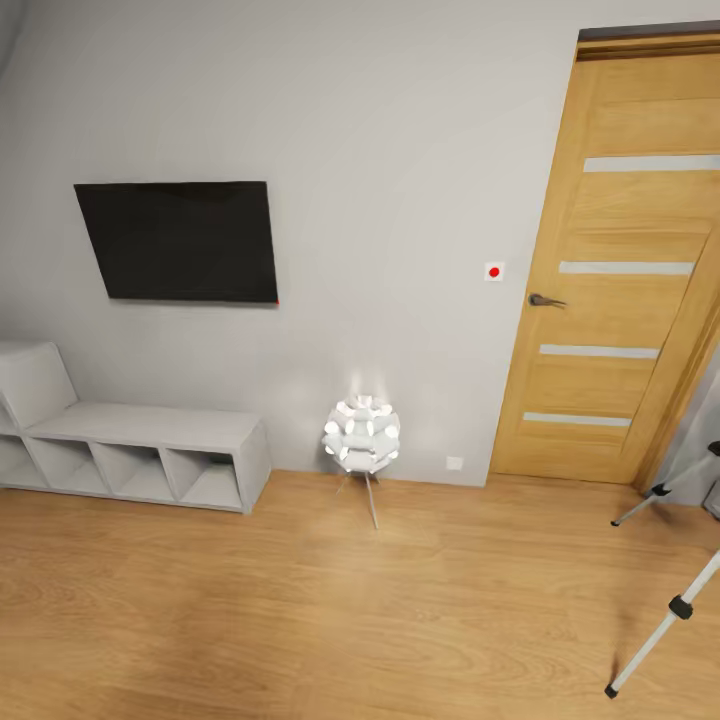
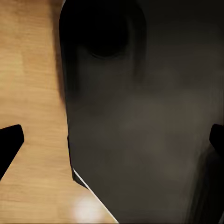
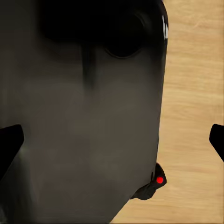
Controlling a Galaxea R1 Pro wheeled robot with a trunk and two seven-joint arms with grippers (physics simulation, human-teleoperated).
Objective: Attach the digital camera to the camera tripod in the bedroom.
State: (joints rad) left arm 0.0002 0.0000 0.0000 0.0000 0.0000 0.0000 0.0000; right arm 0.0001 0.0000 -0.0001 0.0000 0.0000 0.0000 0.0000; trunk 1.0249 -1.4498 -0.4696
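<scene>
Tripod [image 1: 668, 610] legs show at the right edge, on the wood floor [image 1: 300, 620] near the door [image 1: 615, 270]. Lamp [image 1: 361, 436] stands by the far wall, right of the shelving [image 1: 140, 445] and the TV [image 1: 180, 240]. Left gripper [image 2: 112, 142] and right gripper [image 3: 112, 142] have jaws wide, over the robot's dark body [image 2: 140, 116].

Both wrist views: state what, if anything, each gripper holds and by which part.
Nothing is held. The left gripper and right gripper have their jaws wide apart at the picture edges, gripping nothing; the robot's dark body and the wood floor lie beyond them.
</scene>
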